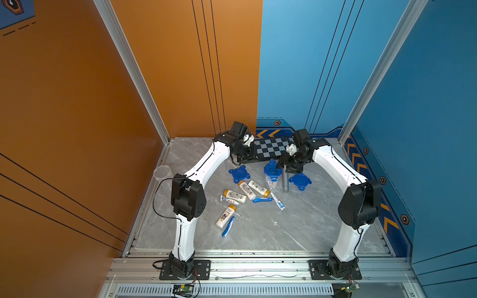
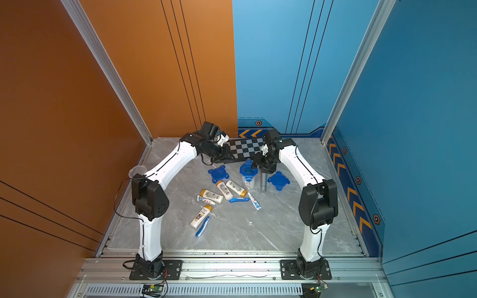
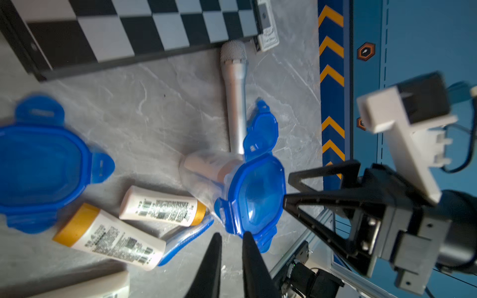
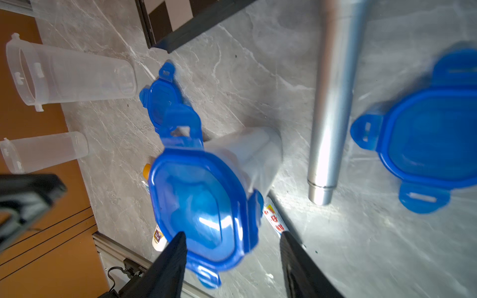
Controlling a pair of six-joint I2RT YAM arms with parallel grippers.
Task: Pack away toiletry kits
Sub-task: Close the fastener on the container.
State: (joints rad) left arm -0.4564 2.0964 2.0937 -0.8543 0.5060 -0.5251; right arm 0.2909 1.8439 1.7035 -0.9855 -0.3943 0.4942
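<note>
Right wrist view: right claw [image 4: 231, 233] hangs spread over the upright cup [image 4: 247, 152], its lid [image 4: 196, 201] lying between the fingers [image 4: 170, 258], long axis straight down from the claw. Just beside a lid tab [image 3: 263, 245] sits the left claw [image 3: 232, 233], nearly pressed together, empty. Nearer, I'd say: the right arm [image 1: 333, 165].

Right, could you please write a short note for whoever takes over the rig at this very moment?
Left claw: closed to a slit, empty, near the lidded cup.
Right claw: open at that cup's blue lid, gripping nothing.
Done: one cup holds items, lid on; two tabs stick out, seemingly unlatched.
Left: four bottles, two toothbrushes and two toothpaste tubes lie loose in the middle. Two empty cups stand on the left side of the table. Two loose lids flank the lidded cup.
The microphone lies beside the lidded cup; leave it.
</note>
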